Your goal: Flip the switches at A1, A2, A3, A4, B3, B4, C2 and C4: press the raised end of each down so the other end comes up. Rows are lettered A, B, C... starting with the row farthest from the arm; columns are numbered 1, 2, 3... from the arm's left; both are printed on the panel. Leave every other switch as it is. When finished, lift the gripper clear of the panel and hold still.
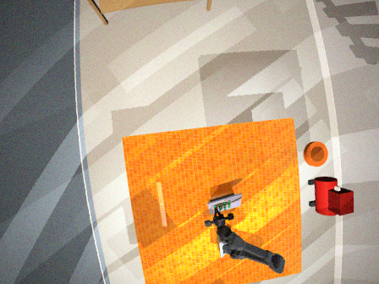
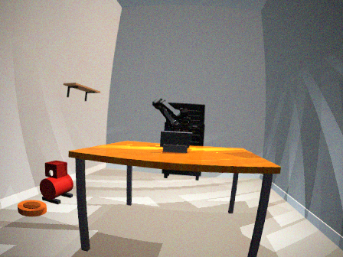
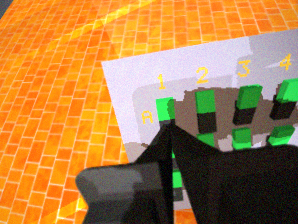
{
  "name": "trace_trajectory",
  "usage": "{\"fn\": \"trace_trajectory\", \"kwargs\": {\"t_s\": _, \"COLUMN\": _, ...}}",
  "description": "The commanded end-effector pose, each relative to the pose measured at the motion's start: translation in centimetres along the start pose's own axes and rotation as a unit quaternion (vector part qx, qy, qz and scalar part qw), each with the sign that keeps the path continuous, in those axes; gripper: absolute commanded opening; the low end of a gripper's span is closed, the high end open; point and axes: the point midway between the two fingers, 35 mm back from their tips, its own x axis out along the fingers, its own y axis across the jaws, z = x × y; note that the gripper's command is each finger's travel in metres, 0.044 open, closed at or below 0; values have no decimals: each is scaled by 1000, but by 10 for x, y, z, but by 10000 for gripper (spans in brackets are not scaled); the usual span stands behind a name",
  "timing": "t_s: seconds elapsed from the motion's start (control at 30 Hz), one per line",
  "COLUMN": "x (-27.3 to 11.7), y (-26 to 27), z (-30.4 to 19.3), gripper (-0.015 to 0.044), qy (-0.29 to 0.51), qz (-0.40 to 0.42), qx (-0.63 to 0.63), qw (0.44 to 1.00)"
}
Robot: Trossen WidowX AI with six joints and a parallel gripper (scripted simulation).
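The switch panel (image 1: pixel 236 200) (image 2: pixel 176 137) (image 3: pixel 118 75) stands tilted on the table, its back towards the exterior camera. My gripper (image 1: pixel 216 208) (image 3: pixel 168 128) is shut and empty, its tips over the near, black end of switch A1 (image 3: pixel 165 109); contact cannot be told. Switches A2 (image 3: pixel 205 101), A3 (image 3: pixel 249 96) and A4 (image 3: pixel 288 90) show green far halves and black near halves. Of row B, the green parts of B2 (image 3: pixel 205 138), B3 (image 3: pixel 242 135) and B4 (image 3: pixel 280 134) show above the gripper body. The fingers and gripper body hide most of rows B and C.
The orange table (image 1: pixel 203 152) (image 2: pixel 126 156) carries the panel and a pale bar (image 1: pixel 162 204) to its left in the top view. A red machine (image 1: pixel 326 196) (image 2: pixel 56 186) and an orange ring (image 1: pixel 308 154) (image 2: pixel 23 209) are on the floor beside the table.
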Motion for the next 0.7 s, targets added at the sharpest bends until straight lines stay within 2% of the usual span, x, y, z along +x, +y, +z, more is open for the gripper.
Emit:
{"fn": "trace_trajectory", "kwargs": {"t_s": 0.0, "x": -7, "y": 2, "z": 1, "gripper": 0, "qy": 3, "qz": 2, "qx": 1, "qw": 1000}}
{"fn": "trace_trajectory", "kwargs": {"t_s": 0.2, "x": -63, "y": 1, "z": 3, "gripper": 0, "qy": 13, "qz": 3, "qx": -1, "qw": 1000}}
{"fn": "trace_trajectory", "kwargs": {"t_s": 0.47, "x": -65, "y": 0, "z": 3, "gripper": 0, "qy": 13, "qz": 3, "qx": -1, "qw": 1000}}
{"fn": "trace_trajectory", "kwargs": {"t_s": 0.67, "x": -64, "y": -32, "z": 3, "gripper": 0, "qy": 13, "qz": 2, "qx": -2, "qw": 1000}}
